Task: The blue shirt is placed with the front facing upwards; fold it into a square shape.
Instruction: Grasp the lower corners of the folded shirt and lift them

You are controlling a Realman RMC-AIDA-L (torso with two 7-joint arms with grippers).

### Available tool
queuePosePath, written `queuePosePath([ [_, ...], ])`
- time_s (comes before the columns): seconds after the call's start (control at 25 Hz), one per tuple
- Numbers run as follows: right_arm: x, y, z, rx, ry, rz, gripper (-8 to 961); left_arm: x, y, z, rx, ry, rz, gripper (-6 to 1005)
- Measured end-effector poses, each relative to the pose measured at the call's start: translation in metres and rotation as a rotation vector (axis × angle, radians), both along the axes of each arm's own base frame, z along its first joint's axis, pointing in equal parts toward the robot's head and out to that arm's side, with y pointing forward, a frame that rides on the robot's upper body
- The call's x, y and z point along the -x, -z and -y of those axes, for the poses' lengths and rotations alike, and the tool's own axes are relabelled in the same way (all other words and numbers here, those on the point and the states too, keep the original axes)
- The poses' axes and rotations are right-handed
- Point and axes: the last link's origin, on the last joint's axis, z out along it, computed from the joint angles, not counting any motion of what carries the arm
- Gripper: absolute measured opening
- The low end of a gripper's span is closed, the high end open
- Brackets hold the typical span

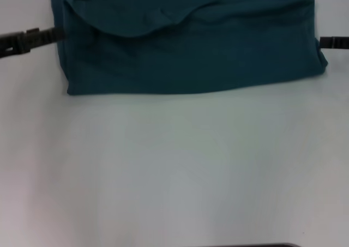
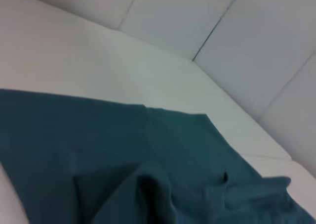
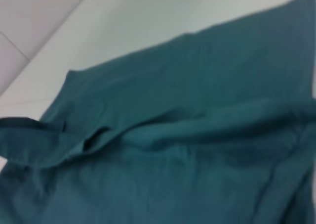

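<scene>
The blue shirt (image 1: pixel 191 50) lies at the far side of the white table, folded into a wide band. An upper layer is doubled over it with a curved, loose edge (image 1: pixel 142 31). My left gripper (image 1: pixel 54 34) is raised at the shirt's left edge and reaches right up to the cloth. My right gripper (image 1: pixel 325 41) is just off the shirt's right edge, by its corner. The left wrist view shows the blue shirt (image 2: pixel 123 150) with rumpled folds close by. In the right wrist view the blue shirt (image 3: pixel 187 135) fills the picture, with a long crease across it.
The white table (image 1: pixel 174 170) stretches from the shirt to the front edge. A dark strip (image 1: pixel 256 245) shows at the bottom of the head view. White panelled walls (image 2: pixel 256 46) stand behind the table.
</scene>
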Motion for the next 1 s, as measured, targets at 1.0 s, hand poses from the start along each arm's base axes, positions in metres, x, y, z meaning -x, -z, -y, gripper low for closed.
queuePosePath([
  [1.0, 0.003, 0.032, -0.014, 0.036, 0.049, 0.085, 680, 0.011, 0.012, 0.005, 0.013, -0.010, -0.012, 847],
])
